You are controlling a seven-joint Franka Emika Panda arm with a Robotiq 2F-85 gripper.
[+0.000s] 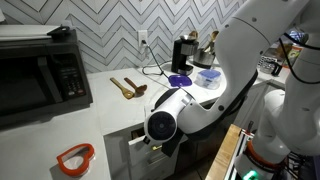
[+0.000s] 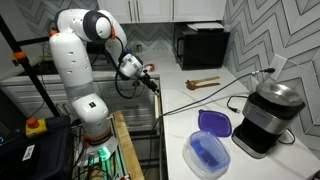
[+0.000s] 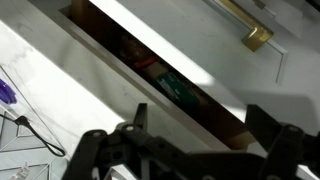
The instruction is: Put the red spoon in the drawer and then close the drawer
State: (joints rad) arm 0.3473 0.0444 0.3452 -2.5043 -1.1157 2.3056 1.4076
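Closing step in hand. Gripper [image 3: 190,140] hangs over the drawer [image 3: 150,75], which stands slightly ajar; fingers spread, holding nothing. Red spoon not discernible, possibly inside. Next: push on the white front beside the brass handle [image 3: 250,28].

The drawer [image 3: 200,40] stood open by only a narrow slot, just above and ahead of the gripper [image 3: 200,140] in the wrist view. Its white front ran slantwise across that view, and its slim brass bar handle [image 3: 258,38] sat further out, beyond the gripper and to the upper right. A light wooden edge lined the slot, and the inside was dark. A small red-orange shape [image 3: 146,64] lay in the slot beside something green, too blurred to tell whether it was the red spoon. The spoon could not be made out elsewhere.
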